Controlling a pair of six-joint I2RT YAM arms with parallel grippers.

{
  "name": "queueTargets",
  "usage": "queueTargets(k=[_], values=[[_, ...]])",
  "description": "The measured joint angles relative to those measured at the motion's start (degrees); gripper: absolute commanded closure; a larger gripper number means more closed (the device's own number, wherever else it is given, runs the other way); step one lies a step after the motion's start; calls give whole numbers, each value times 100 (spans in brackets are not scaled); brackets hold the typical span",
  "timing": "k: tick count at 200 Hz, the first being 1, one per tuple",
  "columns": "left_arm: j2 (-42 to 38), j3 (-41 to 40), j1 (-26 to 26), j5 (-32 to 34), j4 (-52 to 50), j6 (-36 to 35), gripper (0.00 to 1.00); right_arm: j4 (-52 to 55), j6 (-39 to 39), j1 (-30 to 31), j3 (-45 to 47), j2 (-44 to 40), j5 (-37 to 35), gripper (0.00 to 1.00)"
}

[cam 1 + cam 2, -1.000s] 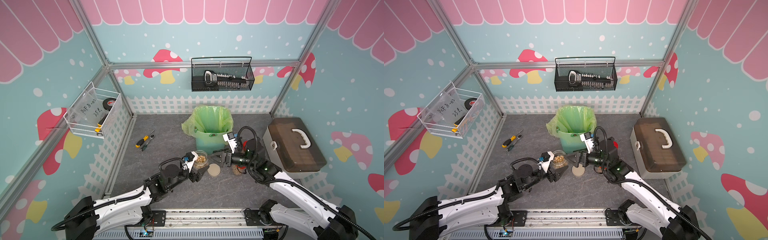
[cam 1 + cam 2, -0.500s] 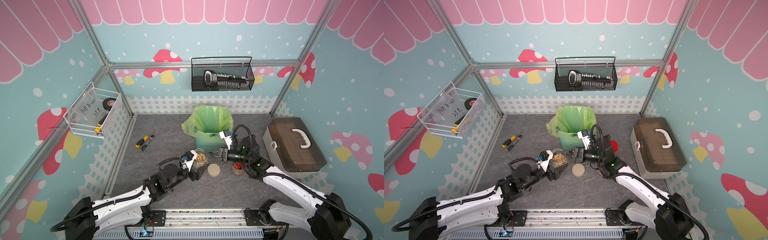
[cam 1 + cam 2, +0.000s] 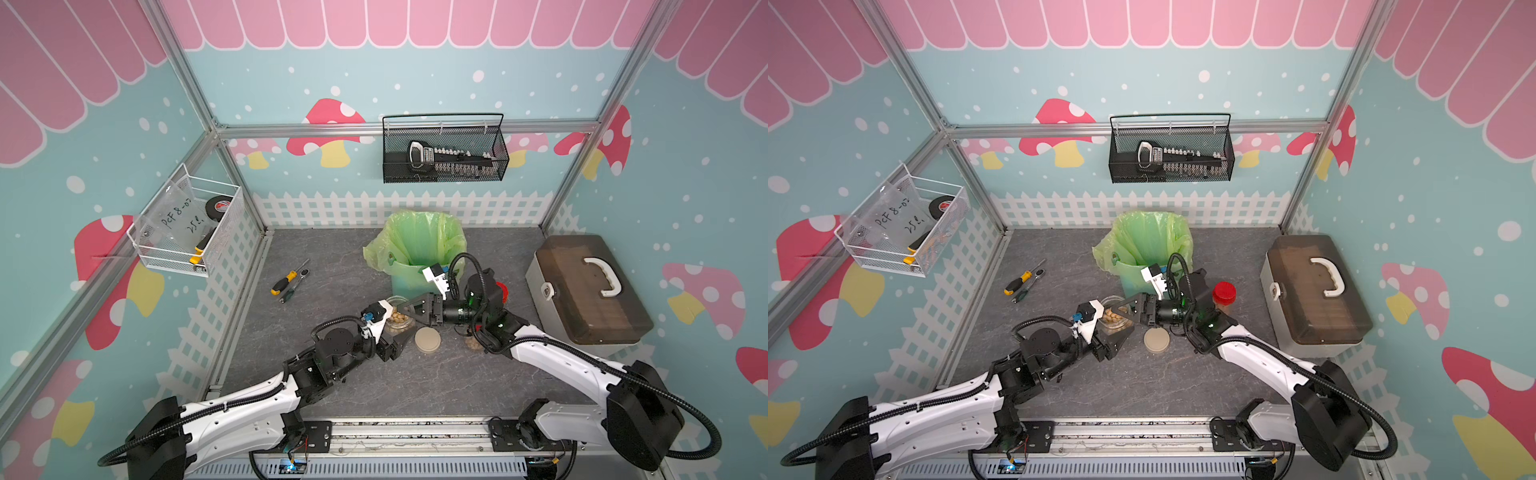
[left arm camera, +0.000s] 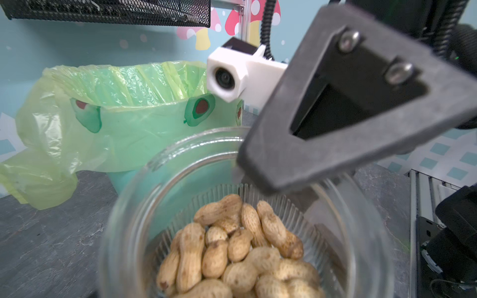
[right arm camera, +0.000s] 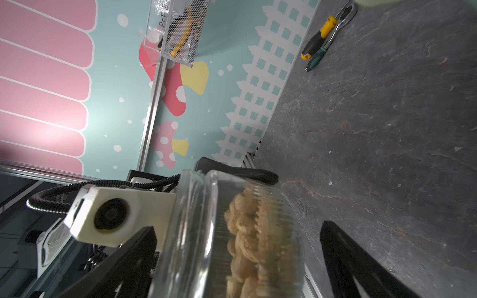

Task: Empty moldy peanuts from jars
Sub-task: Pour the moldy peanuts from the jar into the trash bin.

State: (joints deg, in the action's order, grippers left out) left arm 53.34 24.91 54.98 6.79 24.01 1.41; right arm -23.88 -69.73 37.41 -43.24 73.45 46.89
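With 12 o'clock at the back wall and 6 o'clock at the robot's rail, the grey table (image 3: 415, 386) carries a brown-lidded toolbox (image 3: 582, 316) at 3 o'clock. A teal bin (image 3: 405, 284) lined with a green bag stands between centre and 12 o'clock.

On the back wall hangs a black wire basket (image 3: 444, 166). A white wire basket (image 3: 187, 232) hangs on the wall at 9 o'clock.

Both arms meet at the table's centre. The right gripper (image 3: 405, 308), turned on its side, has its jaws spread wide on either side of the open jar (image 4: 129, 232). One finger lies over the jar's mouth, and a gap shows beside the other.

The left gripper (image 3: 388, 332) grasps this jar from the 6 o'clock side. One finger presses its wall, and the other is hidden under the wrist camera. The jar is held upright, high above the table, just at 6 o'clock of the bin.

A red-lidded jar (image 3: 1224, 293) stands at the open jar's 3 o'clock, between bin and toolbox. A third jar (image 3: 471, 344) peeks out from under the right arm, its lid hidden.

Two hand tools (image 3: 286, 281) lie together at 10 o'clock. The beige lid (image 3: 427, 340) lies flat at the open jar's 4 o'clock.

The moldy peanuts (image 4: 232, 247) fill the open jar's lower part.
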Motion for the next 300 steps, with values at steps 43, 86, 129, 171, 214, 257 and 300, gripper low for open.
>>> queueTargets(k=[43,86,129,171,214,257,300], values=[[-181,-13,2,70,-50,-35,72,-122,-247,63,-234,96,35,21],[-175,-13,22,101,-35,-155,72,-142,-546,63,-236,94,-39,24],[-177,-11,28,116,17,-166,71,-186,-584,166,-236,96,-9,21],[-144,-11,33,118,-15,-297,71,-28,-629,166,-256,98,-50,32],[-66,-11,33,122,-57,-361,54,142,-656,157,-260,98,-101,42],[11,-7,33,138,-42,-361,36,243,-616,129,-260,111,-103,45],[9,-7,33,151,-33,-380,21,201,-632,87,-258,116,-46,48]])
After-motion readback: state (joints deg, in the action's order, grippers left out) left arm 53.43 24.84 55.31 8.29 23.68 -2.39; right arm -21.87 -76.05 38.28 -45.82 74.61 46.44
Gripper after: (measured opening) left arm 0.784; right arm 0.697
